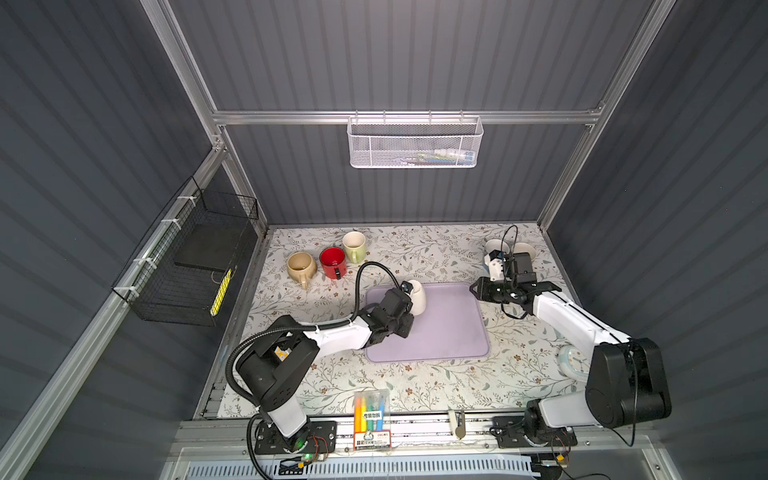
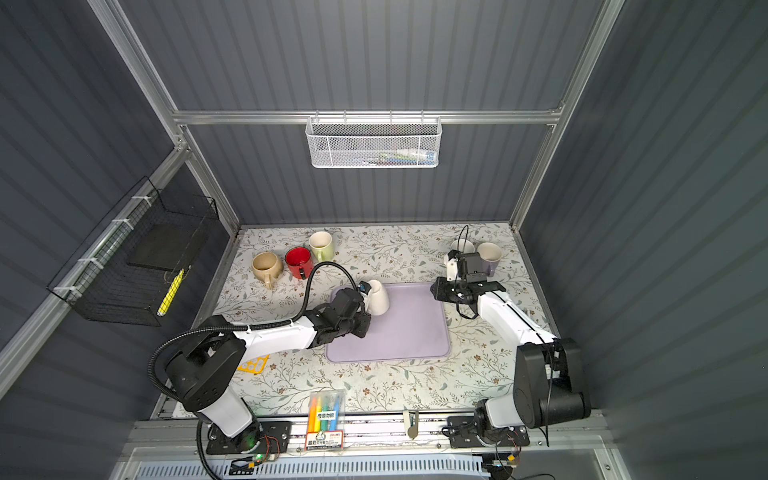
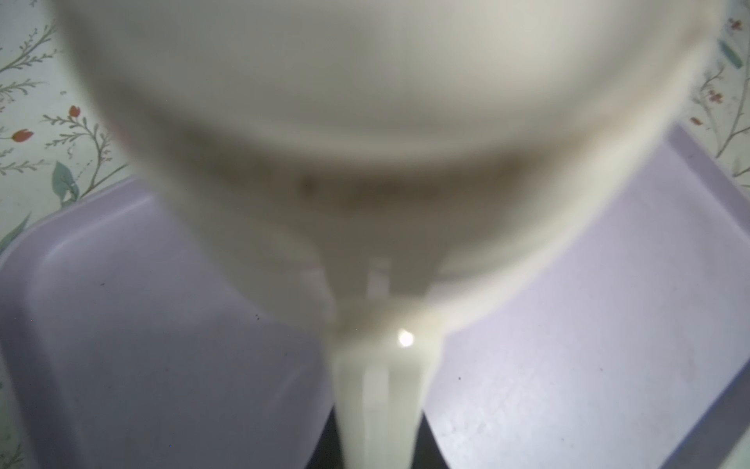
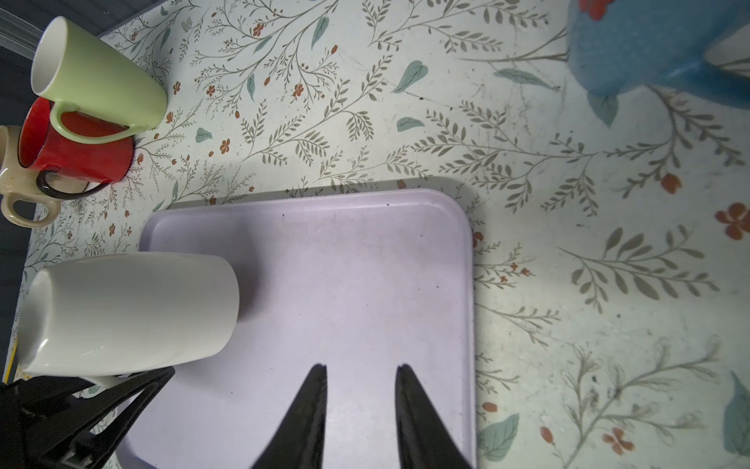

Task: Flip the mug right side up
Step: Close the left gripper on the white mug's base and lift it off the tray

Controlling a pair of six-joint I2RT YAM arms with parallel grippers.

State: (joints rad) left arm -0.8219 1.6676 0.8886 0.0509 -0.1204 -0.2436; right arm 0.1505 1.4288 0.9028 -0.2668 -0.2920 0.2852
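The left gripper (image 1: pixel 406 293) is clenched on the handle (image 3: pixel 381 365) of the white mug (image 1: pixel 417 297), its black fingers (image 4: pixel 138 385) pinched narrow around the handle at the mug's side. The mug stands mouth-down, base up, in the far left corner of the lavender tray (image 1: pixel 449 332), leaning a little in both top views. The right gripper (image 4: pixel 362 367) hangs over the tray's right part with its jaws partly apart, grasping and touching nothing.
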